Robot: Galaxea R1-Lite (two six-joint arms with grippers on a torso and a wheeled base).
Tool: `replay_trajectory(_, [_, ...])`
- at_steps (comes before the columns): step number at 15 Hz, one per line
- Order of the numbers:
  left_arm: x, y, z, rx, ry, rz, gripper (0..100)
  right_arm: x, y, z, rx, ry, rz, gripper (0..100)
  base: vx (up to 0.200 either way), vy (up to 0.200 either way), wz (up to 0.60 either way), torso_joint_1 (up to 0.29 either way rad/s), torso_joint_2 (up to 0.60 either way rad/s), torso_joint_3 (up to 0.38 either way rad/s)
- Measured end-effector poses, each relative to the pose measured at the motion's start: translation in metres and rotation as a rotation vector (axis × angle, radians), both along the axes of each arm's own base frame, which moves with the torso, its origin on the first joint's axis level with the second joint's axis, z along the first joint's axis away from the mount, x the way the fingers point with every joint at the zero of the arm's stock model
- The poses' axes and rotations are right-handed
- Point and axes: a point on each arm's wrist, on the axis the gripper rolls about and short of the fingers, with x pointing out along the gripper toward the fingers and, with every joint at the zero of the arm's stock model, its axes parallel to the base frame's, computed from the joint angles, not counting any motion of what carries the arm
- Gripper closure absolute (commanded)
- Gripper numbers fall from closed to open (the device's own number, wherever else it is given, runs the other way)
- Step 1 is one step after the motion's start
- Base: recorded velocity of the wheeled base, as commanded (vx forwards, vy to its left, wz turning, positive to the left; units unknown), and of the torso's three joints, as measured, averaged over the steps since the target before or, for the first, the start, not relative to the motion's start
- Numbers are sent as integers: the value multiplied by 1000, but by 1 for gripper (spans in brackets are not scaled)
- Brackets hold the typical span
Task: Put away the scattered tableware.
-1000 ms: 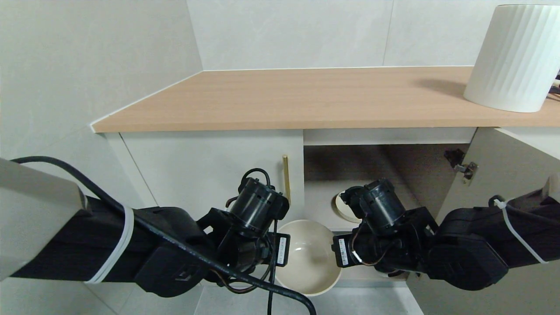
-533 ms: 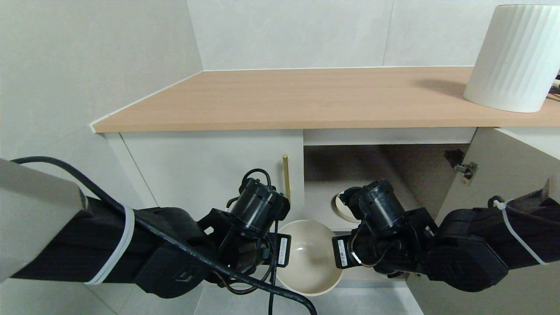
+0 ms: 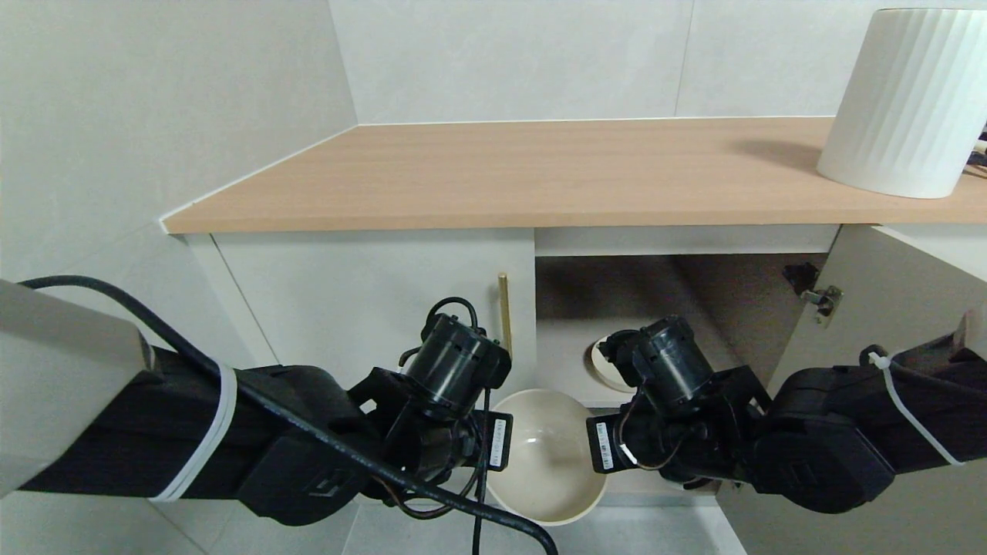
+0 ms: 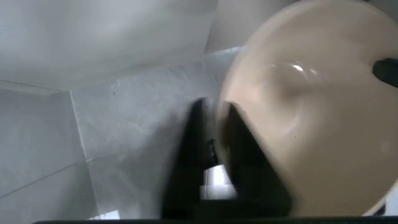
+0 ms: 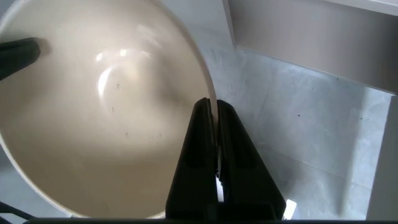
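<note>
A cream bowl [image 3: 544, 455] hangs between my two arms, low in front of the open cabinet [image 3: 655, 308]. My left gripper [image 4: 216, 111] is opening at the rim of the bowl [image 4: 311, 106] on its left side. My right gripper [image 5: 214, 107] is shut on the opposite rim of the bowl [image 5: 106, 106], one finger inside and one outside. The bowl's opening faces up and it looks empty. A second cream dish [image 3: 605, 368] rests on the cabinet shelf behind my right wrist, partly hidden.
The cabinet's right door [image 3: 887, 308] stands open; the left door is closed, with a brass handle [image 3: 503, 312]. A white ribbed container [image 3: 910, 100] sits on the wooden countertop [image 3: 501, 177] at the right. Grey tiled floor [image 5: 311, 124] lies below the bowl.
The bowl and both grippers have hardly moved; my left gripper has begun to open.
</note>
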Motion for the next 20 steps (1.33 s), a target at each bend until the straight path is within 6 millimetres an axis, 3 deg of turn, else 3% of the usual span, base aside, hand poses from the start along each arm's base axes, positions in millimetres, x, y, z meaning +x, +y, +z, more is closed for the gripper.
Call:
replay_trajectory(6, [0, 0, 0, -1, -1, 3, 0, 0, -1, -3, -15, 9, 2, 100, 0, 0, 0, 0, 0, 0])
replay_trajectory(9, [0, 0, 1, -2, -2, 4, 0, 8, -6, -14, -49, 41, -19, 100, 0, 0, 0, 0, 0, 0])
replay_trajectory(13, [0, 0, 1, -2, -2, 3, 0, 44, -25, -33, -109, 73, -147, 100, 0, 0, 0, 0, 0, 0])
replay_trajectory(20, [0, 1, 1, -2, -3, 5, 0, 110, -60, -33, 17, 28, -456, 100, 0, 0, 0, 0, 0, 0])
